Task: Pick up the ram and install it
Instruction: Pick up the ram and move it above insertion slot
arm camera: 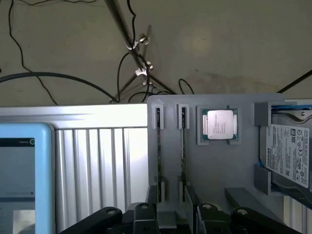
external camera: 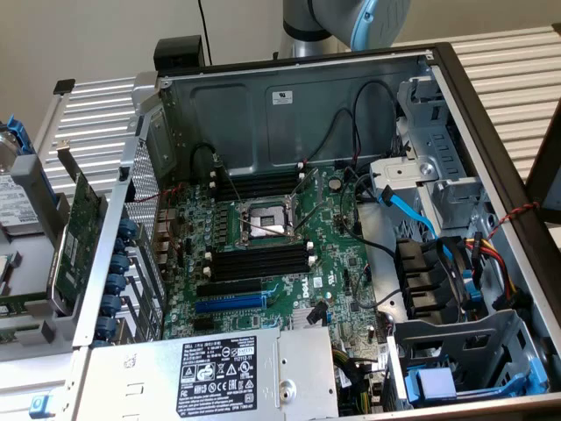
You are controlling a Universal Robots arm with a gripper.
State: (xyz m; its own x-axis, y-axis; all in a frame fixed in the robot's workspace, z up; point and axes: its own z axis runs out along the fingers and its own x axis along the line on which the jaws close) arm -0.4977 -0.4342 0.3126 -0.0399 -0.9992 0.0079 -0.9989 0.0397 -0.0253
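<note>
Two ram sticks stand edge-on in the narrow slots of a grey holder (arm camera: 209, 170): one ram stick (arm camera: 158, 146) and a second ram stick (arm camera: 183, 146) beside it. My gripper (arm camera: 171, 210) hovers over the near end of these sticks, open and holding nothing. Its black fingers (arm camera: 191, 199) stand on either side of the gap between the sticks. In the exterior view the open computer case shows the motherboard (external camera: 289, 281) with two banks of long black memory slots (external camera: 259, 261), and the arm (external camera: 351, 17) is at the top edge.
A CPU chip (arm camera: 220, 124) and a hard drive (arm camera: 290, 156) lie in the same holder. A blue-framed screen (arm camera: 24, 175) rests on the ribbed table. Left of the case stands a green expansion card (external camera: 83, 219). Cables, a power supply (external camera: 219, 368) and drive bays crowd the case.
</note>
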